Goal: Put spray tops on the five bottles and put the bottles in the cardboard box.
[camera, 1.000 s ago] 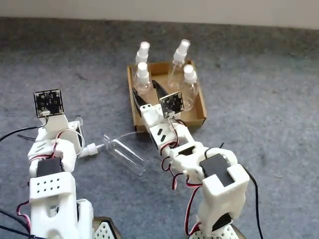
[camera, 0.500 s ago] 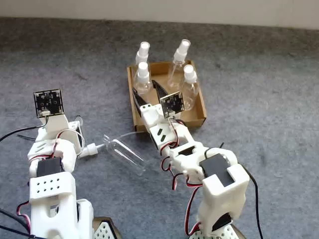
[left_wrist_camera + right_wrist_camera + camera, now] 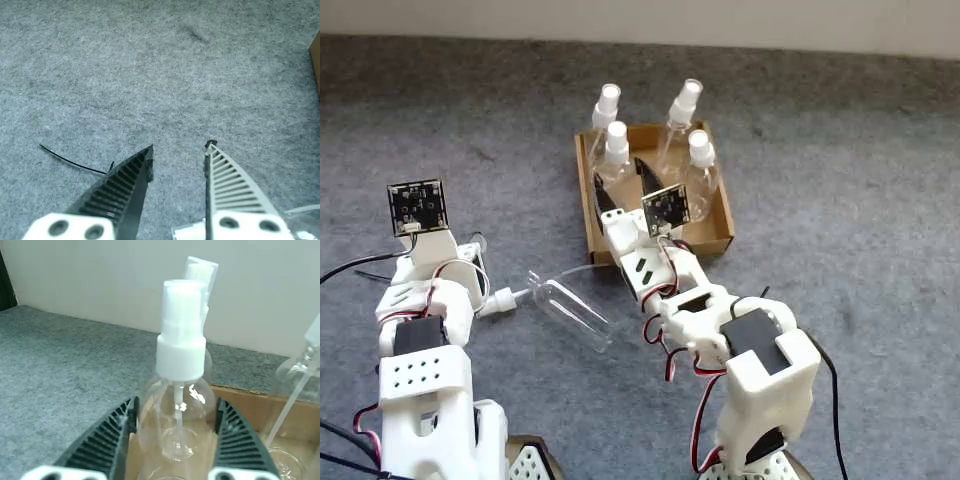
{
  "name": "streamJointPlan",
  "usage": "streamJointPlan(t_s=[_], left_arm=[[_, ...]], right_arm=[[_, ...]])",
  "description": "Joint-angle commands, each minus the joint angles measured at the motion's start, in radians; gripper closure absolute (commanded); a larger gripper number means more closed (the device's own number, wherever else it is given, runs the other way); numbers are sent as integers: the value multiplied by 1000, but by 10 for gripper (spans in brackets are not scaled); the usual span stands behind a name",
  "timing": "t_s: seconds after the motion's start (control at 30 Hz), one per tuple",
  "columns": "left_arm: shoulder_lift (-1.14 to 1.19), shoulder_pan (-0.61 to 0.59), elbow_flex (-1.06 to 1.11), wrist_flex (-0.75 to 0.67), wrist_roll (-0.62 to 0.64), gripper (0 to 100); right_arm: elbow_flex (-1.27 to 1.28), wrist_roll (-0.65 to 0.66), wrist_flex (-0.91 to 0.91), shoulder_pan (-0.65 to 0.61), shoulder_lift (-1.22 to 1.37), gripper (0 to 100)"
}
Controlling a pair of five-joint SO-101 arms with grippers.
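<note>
The cardboard box (image 3: pixel 725 222) lies at the far middle of the grey carpet, with several clear bottles wearing white spray tops standing in it. My right gripper (image 3: pixel 625 188) reaches into the box's near left part. Its black fingers (image 3: pixel 107 437) are on both sides of one upright spray bottle (image 3: pixel 177 415), which stands in the box (image 3: pixel 615 152). Another clear bottle (image 3: pixel 570 308) lies on its side on the carpet between the arms. A white spray top (image 3: pixel 503 300) lies by it, its thin tube running toward the bottle. My left gripper (image 3: pixel 177 150) hangs open over bare carpet beside that spray top.
A thin black wire (image 3: pixel 70 161) lies on the carpet near the left arm (image 3: pixel 420 300). A pale wall runs along the table's far edge, behind the box. Open carpet stretches left and right of the box.
The bottle between my right gripper's fingers has shifted slightly to the right inside the box, and the fingers moved with it. The left arm and the lying bottle have stayed put.
</note>
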Motion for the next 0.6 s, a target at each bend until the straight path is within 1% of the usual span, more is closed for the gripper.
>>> streamJointPlan(t_s=[0.0, 0.17, 0.57], left_arm=[[-7, 16, -4, -20, 8, 839], [-7, 16, -4, -20, 8, 839], [-7, 16, -4, -20, 8, 839]], right_arm=[[-47, 63, -10, -4, -18, 836], [-47, 75, -10, -27, -18, 835], [-48, 75, -10, -27, -18, 834]])
